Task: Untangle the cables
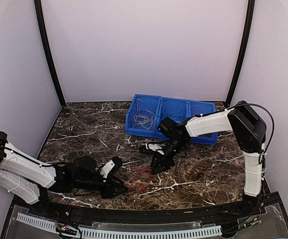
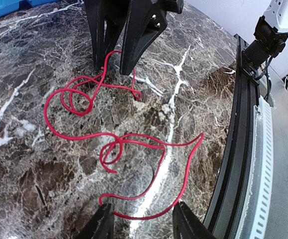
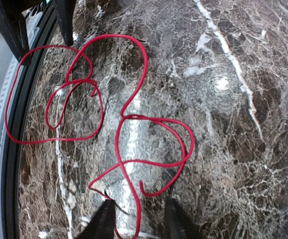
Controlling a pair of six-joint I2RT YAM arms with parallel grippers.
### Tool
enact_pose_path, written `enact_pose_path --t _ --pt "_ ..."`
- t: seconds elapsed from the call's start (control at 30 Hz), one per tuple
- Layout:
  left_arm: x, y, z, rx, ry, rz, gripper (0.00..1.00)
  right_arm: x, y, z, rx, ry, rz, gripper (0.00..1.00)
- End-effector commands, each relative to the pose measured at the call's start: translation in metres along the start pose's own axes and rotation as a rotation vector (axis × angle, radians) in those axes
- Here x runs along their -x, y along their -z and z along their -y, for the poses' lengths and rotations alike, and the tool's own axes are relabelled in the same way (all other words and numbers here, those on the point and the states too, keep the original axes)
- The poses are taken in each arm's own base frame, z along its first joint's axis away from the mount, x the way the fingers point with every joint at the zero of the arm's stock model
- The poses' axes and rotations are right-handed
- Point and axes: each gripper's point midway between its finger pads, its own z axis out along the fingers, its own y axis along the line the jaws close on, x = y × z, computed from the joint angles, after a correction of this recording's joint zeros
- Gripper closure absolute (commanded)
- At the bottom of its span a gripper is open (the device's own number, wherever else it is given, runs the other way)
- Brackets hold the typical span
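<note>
Thin red cables [image 1: 141, 180] lie in loose, crossing loops on the dark marble table between my two grippers. In the left wrist view the red loops [image 2: 115, 149] spread ahead of my left gripper [image 2: 141, 224]. It is open, low over the table, with one arc of cable lying between its fingertips. In the right wrist view the red cable [image 3: 148, 149] runs back between the fingertips of my right gripper [image 3: 139, 225], which is open and also low. From above, the left gripper [image 1: 125, 188] faces the right gripper [image 1: 157, 168] across the cables. Yellowish wires [image 1: 144, 120] lie in the bin.
A blue bin [image 1: 176, 108] with compartments stands at the back, behind the right arm. The table's black front rail [image 2: 233, 164] runs close beside the left gripper. Grey walls enclose the back and both sides.
</note>
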Motion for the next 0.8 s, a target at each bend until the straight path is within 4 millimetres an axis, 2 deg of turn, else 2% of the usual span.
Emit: enact_pose_path --t 0.0,0.07,0.1,0.4,0.43,0.47,0.5,0.53,0.57,0.77 --pt "0.02 0.0 0.002 0.014 -0.064 0.072 0.6 0.01 -0.004 -0.006 0.077 -0.037 0.004 0.82" --pt "0.021 -0.001 0.0 0.025 -0.076 0.076 0.64 0.01 -0.003 -0.007 0.08 -0.044 0.0 0.96" --pt "0.022 -0.002 0.0 0.026 -0.079 0.076 0.65 0.01 -0.002 -0.008 0.076 -0.043 0.001 1.0" --pt "0.025 -0.009 0.001 0.026 -0.102 0.054 0.99 0.004 0.023 -0.015 0.017 -0.045 -0.016 1.0" --pt "0.022 -0.008 -0.002 0.043 -0.096 0.042 1.0 0.003 0.03 -0.015 0.002 -0.043 -0.021 1.0" --pt "0.029 -0.003 -0.006 0.075 -0.093 0.064 1.0 0.0 0.038 -0.014 -0.018 -0.042 -0.025 1.0" --pt "0.023 -0.001 -0.011 0.105 -0.086 0.038 1.0 -0.002 0.049 -0.014 -0.04 -0.041 -0.023 1.0" --pt "0.032 0.007 -0.017 0.156 -0.081 0.073 1.0 -0.003 0.061 -0.013 -0.063 -0.038 -0.012 1.0" --pt "0.029 0.012 -0.03 0.228 -0.074 0.065 1.0 -0.006 0.074 -0.012 -0.081 -0.041 0.005 1.0" --pt "0.04 0.064 -0.07 0.473 0.001 0.157 1.0 -0.028 0.155 0.003 -0.228 -0.092 0.071 1.0"
